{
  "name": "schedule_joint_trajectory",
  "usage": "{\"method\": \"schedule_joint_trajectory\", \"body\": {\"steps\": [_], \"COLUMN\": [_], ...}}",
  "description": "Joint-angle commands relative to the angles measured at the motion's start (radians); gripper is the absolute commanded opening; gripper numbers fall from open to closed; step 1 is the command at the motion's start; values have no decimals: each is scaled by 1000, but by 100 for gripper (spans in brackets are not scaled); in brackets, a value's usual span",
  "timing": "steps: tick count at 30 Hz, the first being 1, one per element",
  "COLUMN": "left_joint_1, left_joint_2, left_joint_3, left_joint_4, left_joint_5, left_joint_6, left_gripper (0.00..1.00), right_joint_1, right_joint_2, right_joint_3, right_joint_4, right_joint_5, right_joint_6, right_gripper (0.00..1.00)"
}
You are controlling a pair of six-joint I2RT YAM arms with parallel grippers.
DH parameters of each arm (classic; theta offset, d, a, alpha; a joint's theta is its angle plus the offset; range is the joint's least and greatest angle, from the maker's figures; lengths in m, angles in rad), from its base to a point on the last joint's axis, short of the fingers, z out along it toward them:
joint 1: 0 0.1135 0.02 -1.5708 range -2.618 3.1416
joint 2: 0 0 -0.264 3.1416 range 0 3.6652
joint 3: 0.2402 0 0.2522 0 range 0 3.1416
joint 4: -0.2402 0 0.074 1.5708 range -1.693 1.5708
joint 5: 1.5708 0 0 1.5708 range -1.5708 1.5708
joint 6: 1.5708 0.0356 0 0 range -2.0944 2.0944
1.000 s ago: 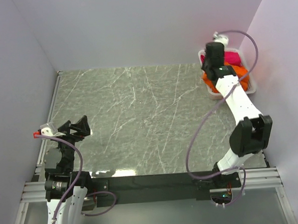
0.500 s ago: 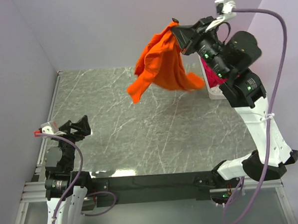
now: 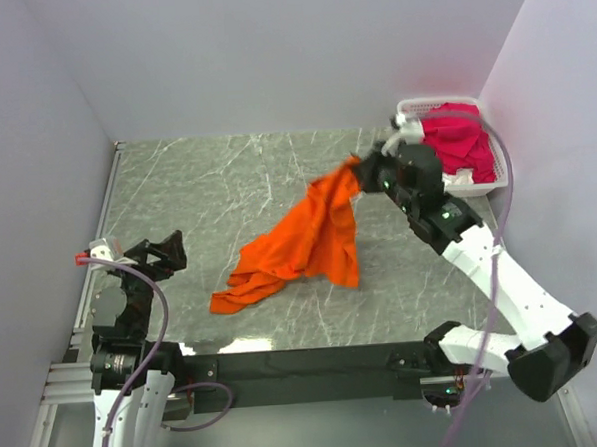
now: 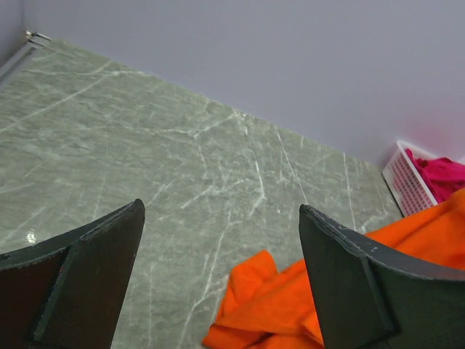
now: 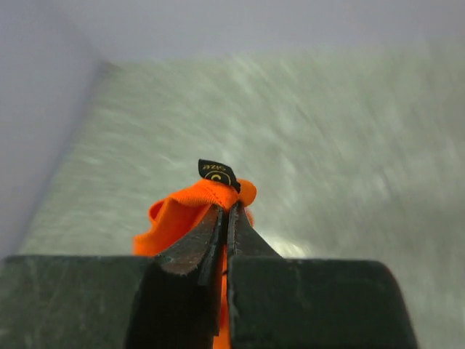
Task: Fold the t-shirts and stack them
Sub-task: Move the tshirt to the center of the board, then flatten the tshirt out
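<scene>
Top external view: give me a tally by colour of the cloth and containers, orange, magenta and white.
orange t-shirt: 1, pinched by the right gripper
magenta cloth heap: 1, number of shirts in it cannot be told
white slotted basket: 1
Total: 3

A grey-green, white-veined marble surface (image 3: 266, 185) sits boxed in by pale lilac walls (image 3: 270, 55) behind it, to its left and to its right. A bright glare (image 3: 235, 342) marks its near edge.

White basket (image 3: 417, 103), apparently on marbled table (image 3: 227, 187)
</scene>
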State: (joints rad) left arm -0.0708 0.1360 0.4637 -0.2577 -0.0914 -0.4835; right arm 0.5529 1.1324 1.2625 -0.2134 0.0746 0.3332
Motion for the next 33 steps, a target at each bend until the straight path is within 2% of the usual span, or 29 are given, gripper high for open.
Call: {"method": "schedule_joint_trajectory", "body": {"steps": [1,3,4,5,8,9,11,14,15,16,19,22,26,28,33], "left_joint_1": [-7,-11,-14,-17,-20,-21,-38,-137,-179,-270,-410,-501,-566,-572,-575], "left_joint_2": [31,80,105,131,296,332,422,520,543,566,684,807,965,1029,1125], "left_joint_3": [10,13,18,26,50,55,64,76,79,88,113,162,237,272,294], "left_joint_4": [34,32,32,31,15,9,11,24,38,41,66,78,75,84,132], "left_joint_5": [74,135,163,194,313,341,395,346,302,213,113,18,-135,-151,-165], "left_joint_6": [2,-16,-21,-24,-69,-90,-113,-158,-164,-171,-208,-240,-233,-224,-204], "left_gripper": [93,94,95,95,95,95,94,93,92,92,91,92,91,91,87], "right_joint_1": [-211,-322,-364,-419,-418,-412,-389,-238,-193,-144,-10,74,194,261,312], "right_joint_2": [-83,-121,-158,-175,-249,-269,-304,-284,-270,-235,-134,-37,75,144,282], "right_joint_3": [-228,-329,-415,-446,-508,-520,-541,-531,-517,-511,-474,-453,-413,-376,-331], "right_joint_4": [-177,-230,-242,-251,-274,-268,-245,-219,-204,-192,-179,-159,-133,-124,-80], "right_joint_5": [208,194,176,159,169,154,133,107,102,90,54,27,10,28,37], "right_joint_6": [244,311,326,329,311,306,276,182,135,106,58,27,-32,-72,-105], "right_gripper": [0,12,22,39,58,61,64,63,63,61,60,59,59,60,61]}}
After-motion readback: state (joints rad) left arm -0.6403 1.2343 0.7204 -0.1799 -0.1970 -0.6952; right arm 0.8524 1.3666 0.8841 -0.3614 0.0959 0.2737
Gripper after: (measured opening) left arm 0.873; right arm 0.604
